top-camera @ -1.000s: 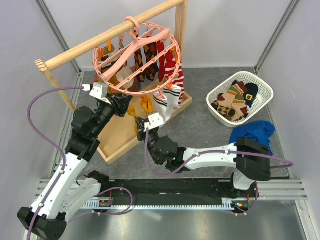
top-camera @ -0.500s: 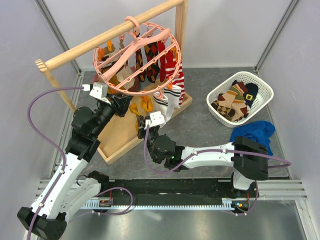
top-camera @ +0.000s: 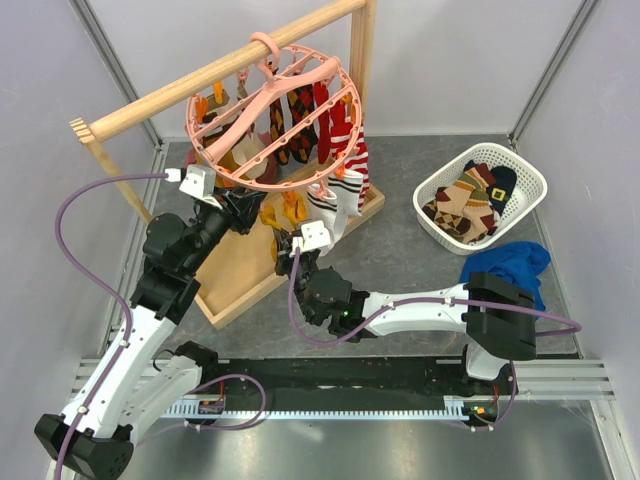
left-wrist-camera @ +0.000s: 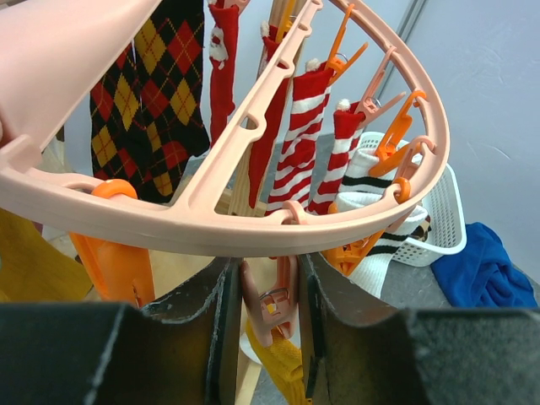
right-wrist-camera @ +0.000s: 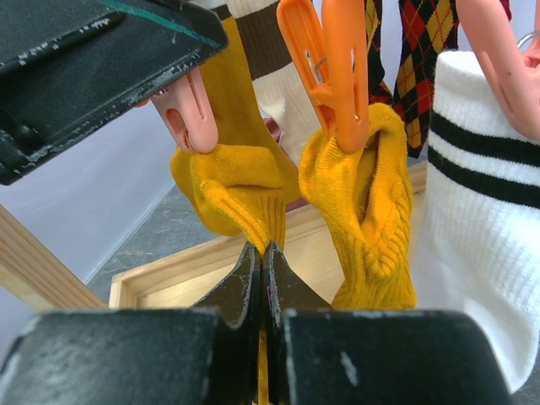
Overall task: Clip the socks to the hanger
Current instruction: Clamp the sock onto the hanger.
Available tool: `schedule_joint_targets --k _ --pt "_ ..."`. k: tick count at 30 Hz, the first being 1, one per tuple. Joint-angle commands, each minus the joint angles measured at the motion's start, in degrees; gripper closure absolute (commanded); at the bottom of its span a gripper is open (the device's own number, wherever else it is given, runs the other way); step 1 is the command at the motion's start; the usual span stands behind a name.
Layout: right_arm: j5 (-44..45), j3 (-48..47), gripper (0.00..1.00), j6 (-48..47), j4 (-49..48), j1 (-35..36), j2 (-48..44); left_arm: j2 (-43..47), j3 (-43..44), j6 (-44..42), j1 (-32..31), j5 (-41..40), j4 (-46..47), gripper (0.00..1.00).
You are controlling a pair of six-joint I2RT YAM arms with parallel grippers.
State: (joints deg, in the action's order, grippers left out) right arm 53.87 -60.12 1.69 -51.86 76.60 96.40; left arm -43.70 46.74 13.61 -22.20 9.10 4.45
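Top view: the round salmon-pink plastic hanger hangs at upper centre, with striped and argyle knit socks clipped beneath. Left wrist: the left pincer pinches a smooth pink clip. Right wrist: the right pincer, pressed together, nips a ribbed mustard sock.

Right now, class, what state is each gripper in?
Left gripper: closed on a pink clip.
Right gripper: closed on a mustard sock.
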Motion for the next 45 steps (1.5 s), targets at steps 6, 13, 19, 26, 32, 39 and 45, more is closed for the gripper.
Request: schedule_joint_targets --k 6,13,19,26,32,39,45 --pt "-0.8 -2.9 1.00 -0.5 -4.0 -0.4 0.5 -0.1 -1.2 1.7 0.3 0.8 -2.4 0.98" --pt "-1.3 -3.3 1.00 0.0 -4.4 -0.8 0.9 -0.1 -1.2 1.8 0.3 1.0 -2.4 0.98" --pt "-1.9 -4.1 1.00 1.0 -4.4 -1.4 1.3 -0.2 -1.3 1.9 0.2 1.1 -2.4 0.98" --pt "-2.2 -4.5 1.00 1.5 -4.8 -1.9 1.4 -0.2 -1.2 2.0 0.2 1.1 -2.3 0.98" --pt "-2.0 -3.3 1.00 1.8 -5.8 -2.0 0.1 -0.2 -1.3 2.0 0.3 1.0 -2.3 0.98" --pt "-2.4 -1.2 1.00 3.8 -6.4 -2.0 -2.0 -0.2 -1.4 2.1 0.2 0.6 -2.4 0.98" --pt "-3.9 0.2 1.00 7.1 -5.1 -2.1 -3.3 -0.1 -1.4 2.3 0.2 0.0 -2.6 0.98"
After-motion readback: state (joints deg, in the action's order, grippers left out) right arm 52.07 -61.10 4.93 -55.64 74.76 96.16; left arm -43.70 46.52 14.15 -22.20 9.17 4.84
